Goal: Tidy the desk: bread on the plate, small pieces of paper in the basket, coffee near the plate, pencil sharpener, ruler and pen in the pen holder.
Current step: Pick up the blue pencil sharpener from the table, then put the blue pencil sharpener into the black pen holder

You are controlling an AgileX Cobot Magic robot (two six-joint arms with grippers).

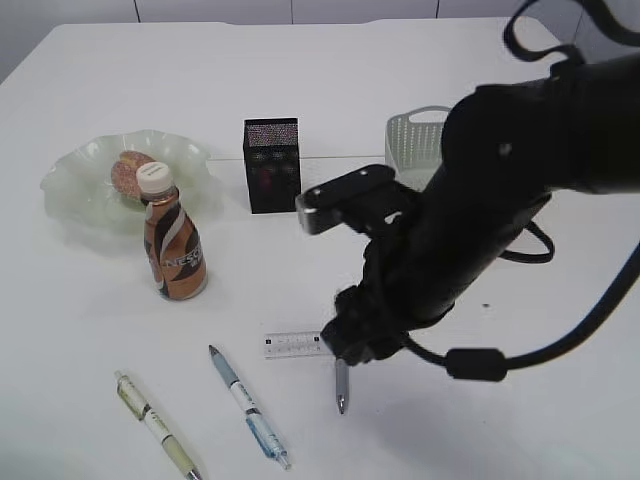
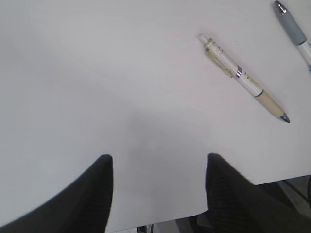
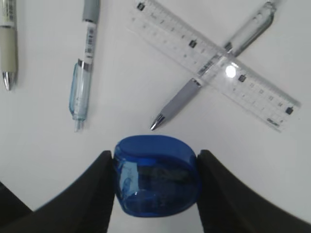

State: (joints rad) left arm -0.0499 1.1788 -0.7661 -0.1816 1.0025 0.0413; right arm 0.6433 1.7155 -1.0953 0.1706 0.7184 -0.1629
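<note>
At about ten o'clock on the white table [image 1: 420,60] sits a pale green glass plate [image 1: 75,185] with the bread [image 1: 128,170] on it, and a brown coffee bottle [image 1: 173,245] stands upright just in front of the plate's near rim. Toward seven o'clock lies a cream-barrelled pen [image 1: 155,424], with a blue pen [image 1: 248,405] beside it at about six. The left gripper [image 2: 158,184] hovers over bare table near the table's edge, jaws apart and holding nothing, the cream pen at its one o'clock. Near the centre stands the black mesh pen holder [image 1: 271,165], upright. Further right, a clear ruler [image 3: 214,60] lies across a grey pen [image 3: 214,68], the two crossing and touching. The right gripper [image 3: 155,182] is low over the table at roughly five o'clock, its jaws pressed against both sides of a blue pencil sharpener [image 3: 156,182], which sits just below the grey pen's tip in the right wrist view. At two o'clock a white basket [image 1: 412,140] shows partly behind the right arm.
</note>
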